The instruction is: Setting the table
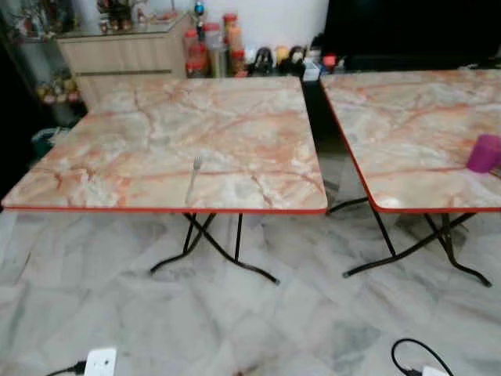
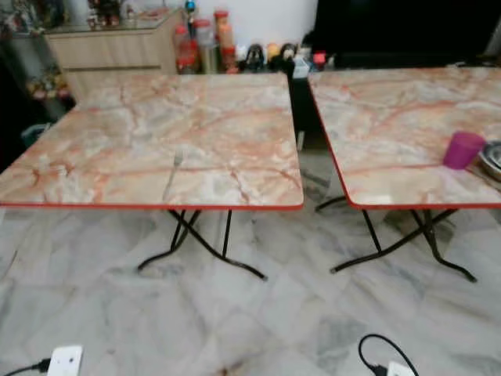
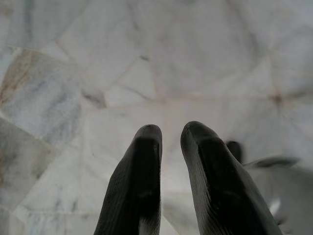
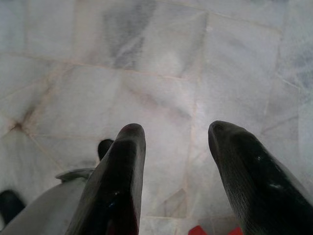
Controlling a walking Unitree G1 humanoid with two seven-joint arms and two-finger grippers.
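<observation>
Left gripper [image 3: 170, 134] over marble floor [image 3: 146, 63], nearly closed, holding nothing. Right gripper [image 4: 176, 134] parted wider, also unladen. Fork [image 1: 192, 178] near front edge of left table [image 1: 117, 149]; purple cup [image 2: 463, 150] on right table [image 2: 391, 110].

Fork [image 1: 193, 177] on left table [image 1: 141, 157].

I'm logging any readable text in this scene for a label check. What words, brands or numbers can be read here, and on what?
No text reads clearly.
Jars and bottles behind the tables: labels too small and blurred to read.
Pink cup: no print shows.
Fork on the left table: no marking shows.
White plug on the floor: no lettering can be made out.
</observation>
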